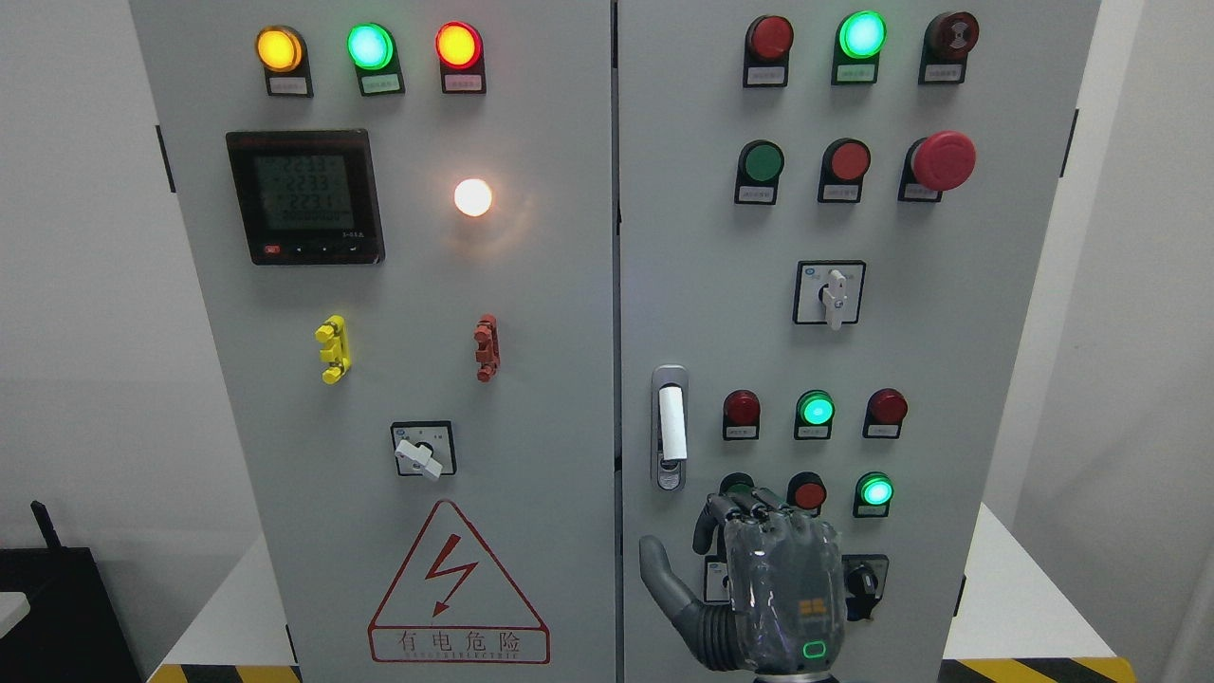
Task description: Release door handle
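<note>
The door handle [671,427] is a white upright lever in a silver plate, at the left edge of the right cabinet door [948,360]. My right hand [749,541] comes up from the bottom edge, its back towards the camera. It is just below and to the right of the handle and does not touch it. Its fingers [754,507] are loosely bent towards the door, its thumb [659,569] sticks out to the left, and it holds nothing. The left arm is not in view.
The right door carries red and green lamps and buttons, a red mushroom stop button [944,159] and a rotary switch [830,292]. The left door [531,398] has a meter [305,196], another rotary switch [423,452] and a shock warning triangle [457,588]. White walls stand on either side.
</note>
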